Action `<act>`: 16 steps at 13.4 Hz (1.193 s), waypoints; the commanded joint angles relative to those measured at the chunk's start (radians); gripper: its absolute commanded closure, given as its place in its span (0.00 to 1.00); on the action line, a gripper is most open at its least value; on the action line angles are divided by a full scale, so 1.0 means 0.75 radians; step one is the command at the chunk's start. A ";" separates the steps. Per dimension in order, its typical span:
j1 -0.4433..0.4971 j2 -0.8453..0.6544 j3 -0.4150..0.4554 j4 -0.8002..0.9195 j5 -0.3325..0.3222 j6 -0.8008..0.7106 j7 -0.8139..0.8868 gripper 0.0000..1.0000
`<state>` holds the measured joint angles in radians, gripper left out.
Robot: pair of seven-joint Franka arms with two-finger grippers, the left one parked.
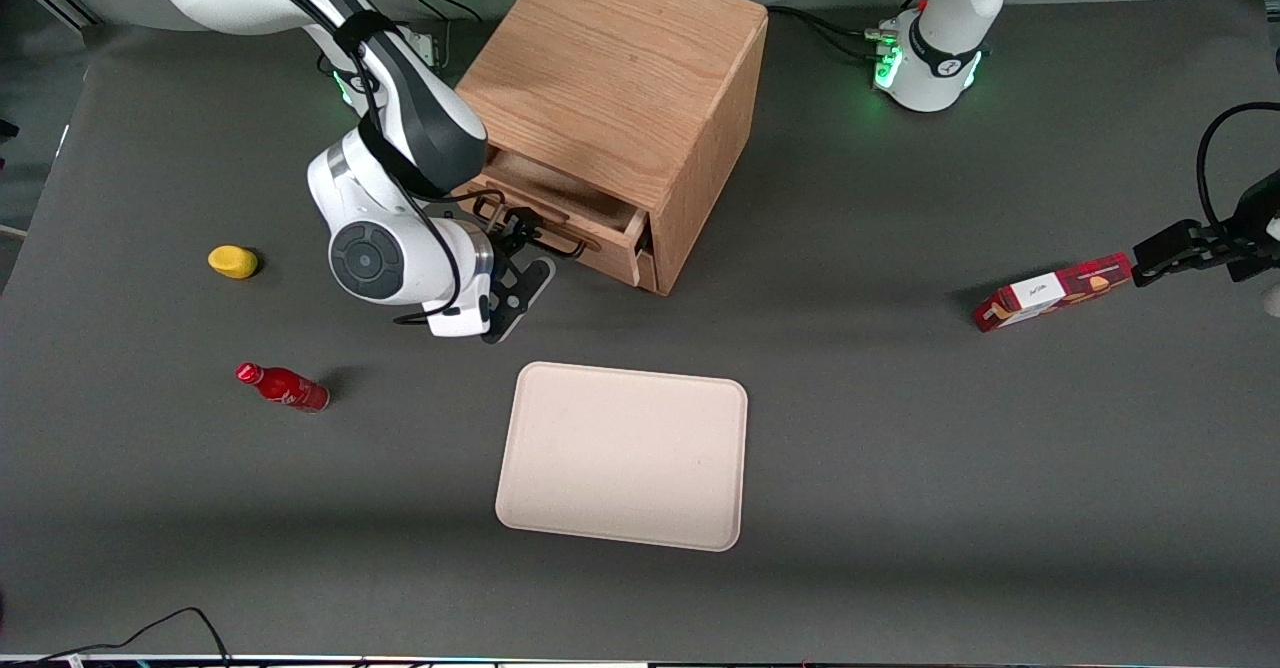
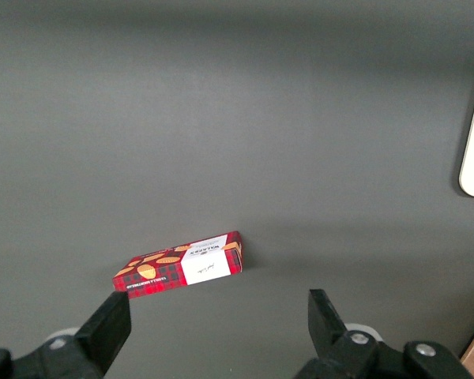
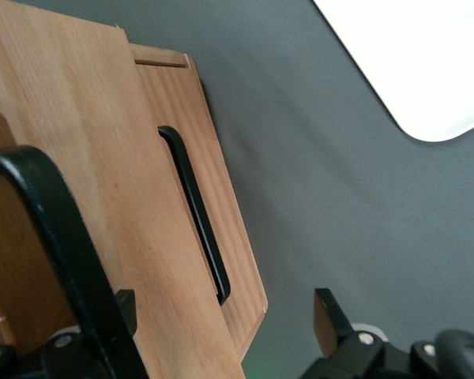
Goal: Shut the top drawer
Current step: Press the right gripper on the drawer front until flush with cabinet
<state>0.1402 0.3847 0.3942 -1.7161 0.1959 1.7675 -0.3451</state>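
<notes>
The wooden cabinet (image 1: 610, 68) stands at the back middle of the table. Its top drawer (image 1: 565, 198) is pulled partly out, and its black bar handle (image 1: 548, 238) faces the working arm. My right gripper (image 1: 525, 240) is at the drawer front, right by that handle. In the right wrist view the gripper (image 3: 225, 316) is open. The top drawer's front (image 3: 87, 158) lies between the fingers (image 3: 329, 316), and its handle (image 3: 39, 197) is very close to the camera. The lower drawer front (image 3: 221, 205) with its own black handle (image 3: 196, 213) shows past it, shut.
A beige tray (image 1: 622, 455) lies nearer the front camera than the cabinet. A red bottle (image 1: 283, 386) and a yellow object (image 1: 233, 261) lie toward the working arm's end. A red cracker box (image 1: 1050, 293) lies toward the parked arm's end; it also shows in the left wrist view (image 2: 182, 270).
</notes>
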 commanded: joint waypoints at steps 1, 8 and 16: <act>-0.005 -0.040 0.037 -0.058 -0.008 0.038 0.080 0.00; -0.005 -0.040 0.086 -0.062 -0.008 0.040 0.122 0.00; -0.007 -0.044 0.121 -0.090 -0.008 0.061 0.147 0.00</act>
<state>0.1399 0.3770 0.4670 -1.7424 0.1959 1.7851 -0.2695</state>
